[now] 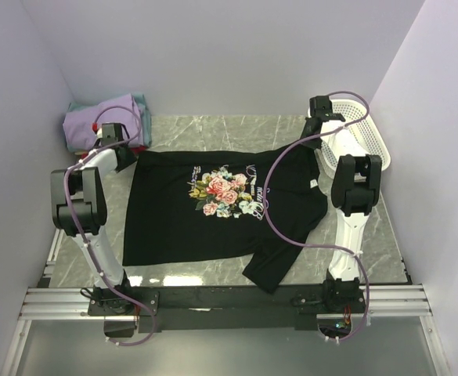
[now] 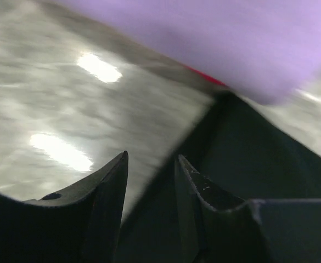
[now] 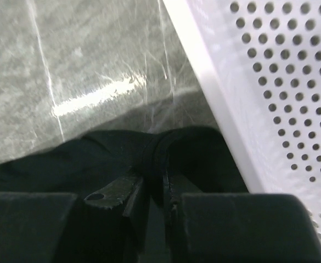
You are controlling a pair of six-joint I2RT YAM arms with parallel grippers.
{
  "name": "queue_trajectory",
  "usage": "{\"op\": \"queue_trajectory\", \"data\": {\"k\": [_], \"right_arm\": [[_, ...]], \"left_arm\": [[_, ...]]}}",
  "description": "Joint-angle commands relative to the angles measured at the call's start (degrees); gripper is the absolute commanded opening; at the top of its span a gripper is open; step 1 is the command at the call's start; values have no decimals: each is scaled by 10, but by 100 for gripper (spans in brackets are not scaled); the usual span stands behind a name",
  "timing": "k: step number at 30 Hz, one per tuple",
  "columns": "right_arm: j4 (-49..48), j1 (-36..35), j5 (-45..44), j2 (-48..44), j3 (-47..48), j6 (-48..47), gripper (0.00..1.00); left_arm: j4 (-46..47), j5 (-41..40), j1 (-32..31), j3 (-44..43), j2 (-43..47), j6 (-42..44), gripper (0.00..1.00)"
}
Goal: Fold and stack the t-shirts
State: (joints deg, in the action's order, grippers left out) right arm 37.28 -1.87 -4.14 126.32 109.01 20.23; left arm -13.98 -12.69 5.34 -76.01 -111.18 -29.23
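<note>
The black t-shirt [image 1: 166,219] with a rose print [image 1: 222,190] lies spread face up on the marble table. My left gripper [image 1: 125,149] is open at its far left corner, and in the left wrist view the shirt [image 2: 259,159] has its edge running between the parted fingers of the gripper [image 2: 152,156]. My right gripper [image 1: 316,125] is shut on a bunched fold of the shirt's far right corner [image 3: 165,145], its fingertips [image 3: 152,178] pinching the cloth. A folded stack with lavender [image 1: 95,125] on top, teal [image 1: 138,102] and red [image 2: 204,76] sits at the back left.
A white mesh basket [image 1: 362,133] stands at the back right, close beside my right gripper, and its wall fills the right of the right wrist view [image 3: 270,82]. Lavender walls enclose the table. Purple cables loop over both arms.
</note>
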Motion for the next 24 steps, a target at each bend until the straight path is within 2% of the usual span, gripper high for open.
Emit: {"op": "queue_trajectory", "data": {"k": [1, 3, 5, 9, 12, 20, 22, 24], "right_arm": [[-19, 5, 12, -36, -2, -6, 19], [-20, 5, 15, -35, -6, -6, 19], [-24, 5, 24, -35, -12, -6, 19], [-24, 5, 26, -35, -15, -4, 20], [-25, 4, 31, -34, -15, -4, 20], [-26, 5, 32, -35, -17, -5, 20], [-25, 5, 34, -33, -16, -5, 20], [-25, 5, 34, -32, -17, -5, 20]], "left_arm": [[76, 124, -16, 22, 47, -42, 45], [109, 172, -22, 31, 47, -61, 45], [130, 186, -26, 40, 40, -72, 45], [135, 179, -27, 45, 24, -86, 44], [172, 177, -27, 60, 22, -92, 44], [143, 129, -37, 52, 16, -67, 44], [141, 96, -41, 48, 27, -58, 44], [94, 54, -46, 27, 25, -42, 45]]}}
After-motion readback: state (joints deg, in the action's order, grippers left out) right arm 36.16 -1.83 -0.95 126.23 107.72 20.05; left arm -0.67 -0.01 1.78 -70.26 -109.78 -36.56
